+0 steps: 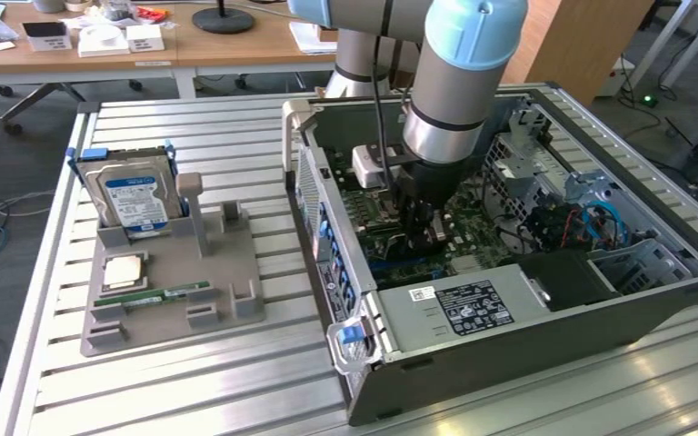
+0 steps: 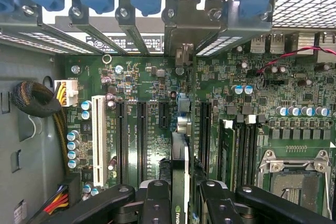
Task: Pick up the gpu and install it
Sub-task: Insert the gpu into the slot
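The gpu (image 2: 180, 150) appears edge-on in the wrist view as a thin dark card with a logo near my fingers. It stands upright over the green motherboard (image 2: 131, 93), between two long black slots. Its pale metal bracket (image 2: 182, 35) reaches the case's rear slot openings under the blue latches. My gripper (image 2: 179, 195) is shut on the card, one black finger (image 2: 156, 200) on each side. Whether the card sits fully in its slot I cannot tell. In the exterior view my gripper (image 1: 422, 232) reaches down inside the open computer case (image 1: 471, 363).
A grey holder tray (image 1: 234, 272) at the exterior view's left carries the blue-labelled hard drive (image 1: 134, 195), a processor (image 1: 124, 271) and a green memory stick (image 1: 170, 295). Inside the case are the power supply (image 1: 471, 304), drive cages (image 1: 531, 150), cables (image 1: 585, 222) and an empty processor socket (image 2: 296, 182).
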Available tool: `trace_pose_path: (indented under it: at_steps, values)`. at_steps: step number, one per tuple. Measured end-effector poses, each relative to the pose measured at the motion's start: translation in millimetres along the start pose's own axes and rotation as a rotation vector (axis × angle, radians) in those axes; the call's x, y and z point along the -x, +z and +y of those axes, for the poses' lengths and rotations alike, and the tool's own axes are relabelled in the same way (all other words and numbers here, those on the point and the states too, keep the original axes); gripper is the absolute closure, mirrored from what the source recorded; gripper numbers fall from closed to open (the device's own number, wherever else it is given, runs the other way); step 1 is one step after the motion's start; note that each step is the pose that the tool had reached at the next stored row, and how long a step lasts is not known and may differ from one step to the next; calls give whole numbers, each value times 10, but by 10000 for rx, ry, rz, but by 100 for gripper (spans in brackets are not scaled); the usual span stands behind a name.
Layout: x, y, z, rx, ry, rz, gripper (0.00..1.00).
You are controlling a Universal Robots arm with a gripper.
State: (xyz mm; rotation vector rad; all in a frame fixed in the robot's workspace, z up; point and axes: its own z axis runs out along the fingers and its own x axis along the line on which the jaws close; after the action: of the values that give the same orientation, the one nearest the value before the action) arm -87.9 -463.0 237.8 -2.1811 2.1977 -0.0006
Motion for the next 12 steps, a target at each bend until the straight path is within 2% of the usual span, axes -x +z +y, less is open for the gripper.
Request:
trace_pose_path:
  at_steps: [12]
  values:
    - [0, 2, 8, -11, -37, -1, 74]
